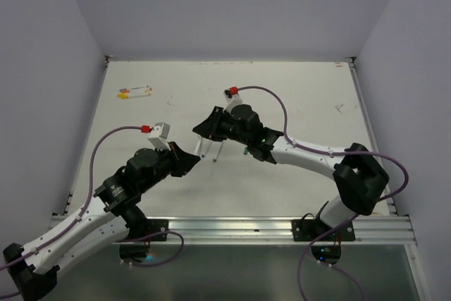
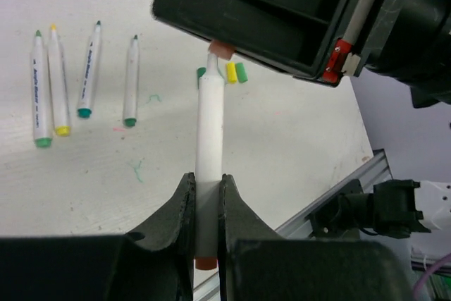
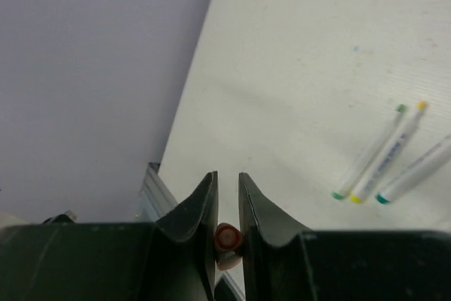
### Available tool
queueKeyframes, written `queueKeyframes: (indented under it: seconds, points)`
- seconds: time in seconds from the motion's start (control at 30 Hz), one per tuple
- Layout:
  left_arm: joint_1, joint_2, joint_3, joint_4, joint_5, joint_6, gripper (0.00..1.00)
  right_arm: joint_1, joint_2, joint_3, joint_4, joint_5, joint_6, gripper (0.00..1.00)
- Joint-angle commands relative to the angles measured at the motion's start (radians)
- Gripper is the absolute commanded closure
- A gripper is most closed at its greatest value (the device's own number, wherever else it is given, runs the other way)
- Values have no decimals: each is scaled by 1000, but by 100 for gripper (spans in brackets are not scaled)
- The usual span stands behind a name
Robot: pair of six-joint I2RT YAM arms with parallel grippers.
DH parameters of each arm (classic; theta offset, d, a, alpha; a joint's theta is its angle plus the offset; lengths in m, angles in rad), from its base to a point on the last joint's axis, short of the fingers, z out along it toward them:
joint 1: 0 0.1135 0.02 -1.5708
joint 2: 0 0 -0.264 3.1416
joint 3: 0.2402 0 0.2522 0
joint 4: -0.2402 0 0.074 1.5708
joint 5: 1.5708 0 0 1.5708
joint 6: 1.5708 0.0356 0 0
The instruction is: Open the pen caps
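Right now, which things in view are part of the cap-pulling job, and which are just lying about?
In the job:
- white pen, clamped in the left hand
- its orange cap, pinched by the right hand

Lying about:
- four pens with bare tips
- loose caps, yellow and green
- green scribbles

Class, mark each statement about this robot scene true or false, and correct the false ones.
1. The left gripper holds a white pen. True.
2. The right gripper is open and empty. False: it is shut on the orange cap.
3. In the left wrist view, four loose pens lie on the table. True.
4. The two loose caps lying side by side near the held pen's far end are both blue. False: they are a yellow cap and a green cap.
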Motion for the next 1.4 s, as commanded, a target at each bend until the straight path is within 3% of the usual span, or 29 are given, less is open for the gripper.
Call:
queueKeyframes:
  seconds: [0.0, 0.23, 0.37, 0.6, 0.77, 0.9, 1.03, 1.37]
  points:
    - [30, 13, -32, 50, -204, -19, 100, -50, -8, -48, -147, 195, -69, 100]
    - [30, -26, -100, 79, -161, -3, 100, -241, 27, -33, 23, 11, 73, 100]
    - [30, -10, -94, 59, -179, 24, 100, -251, 47, 90, -241, 2, -28, 100]
    - [32, 234, -51, 71, -293, 46, 100, -277, -67, 94, -575, 137, -209, 100]
    - [65, 352, -46, 160, -371, 107, 98, -392, -175, -46, -653, 122, -276, 100]
    - [185, 418, -72, 265, -247, 159, 92, -474, -217, -115, -698, 122, -359, 100]
    - [266, 489, -74, 374, -190, 200, 90, -505, -186, -135, -730, 123, -405, 100]
    - [285, 673, -57, 473, -160, 207, 87, -528, -79, -170, -675, 115, -436, 100]
